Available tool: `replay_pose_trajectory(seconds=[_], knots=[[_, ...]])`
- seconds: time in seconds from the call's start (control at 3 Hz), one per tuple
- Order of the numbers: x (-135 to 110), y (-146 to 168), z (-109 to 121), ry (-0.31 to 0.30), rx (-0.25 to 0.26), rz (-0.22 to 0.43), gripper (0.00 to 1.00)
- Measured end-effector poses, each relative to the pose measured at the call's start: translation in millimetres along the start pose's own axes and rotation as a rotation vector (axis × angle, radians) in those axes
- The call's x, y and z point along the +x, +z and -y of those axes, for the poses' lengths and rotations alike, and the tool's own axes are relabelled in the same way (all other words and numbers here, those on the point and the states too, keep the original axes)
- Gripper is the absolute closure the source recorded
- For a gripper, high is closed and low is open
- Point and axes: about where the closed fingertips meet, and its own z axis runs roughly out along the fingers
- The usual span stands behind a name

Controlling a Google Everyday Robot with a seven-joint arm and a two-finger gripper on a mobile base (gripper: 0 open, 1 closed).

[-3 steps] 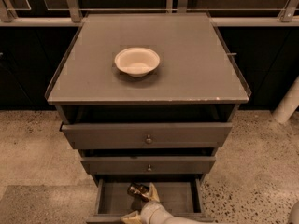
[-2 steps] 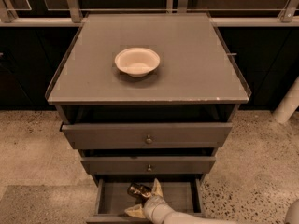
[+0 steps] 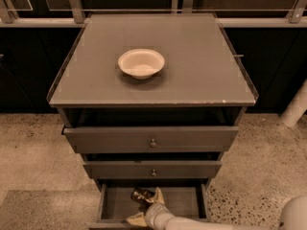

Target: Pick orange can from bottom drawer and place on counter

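Note:
The orange can (image 3: 141,194) lies on its side at the back of the open bottom drawer (image 3: 182,202), left of the middle. My gripper (image 3: 147,208) reaches into the drawer from the lower right, just in front of the can. It is open, with one pale finger (image 3: 158,196) right beside the can on its right and the other finger (image 3: 136,219) low to the front left. The counter (image 3: 192,66) is above the three drawers.
A cream-white bowl (image 3: 141,63) sits left of the counter's middle. The two upper drawers (image 3: 152,139) are slightly pulled out above the bottom one. Speckled floor lies on both sides, and a pale post (image 3: 295,109) stands at the right.
My gripper has pushed further into the bottom drawer towards the can, and its fingers are still wide open. The can and bowl have not moved.

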Motion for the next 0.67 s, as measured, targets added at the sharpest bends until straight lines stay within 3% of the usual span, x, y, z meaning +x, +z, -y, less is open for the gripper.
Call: replay_pose_trajectory(seconds=[0.67], knots=[[39.8, 42.4, 16.1, 0.126, 0.019, -0.040, 0.00]])
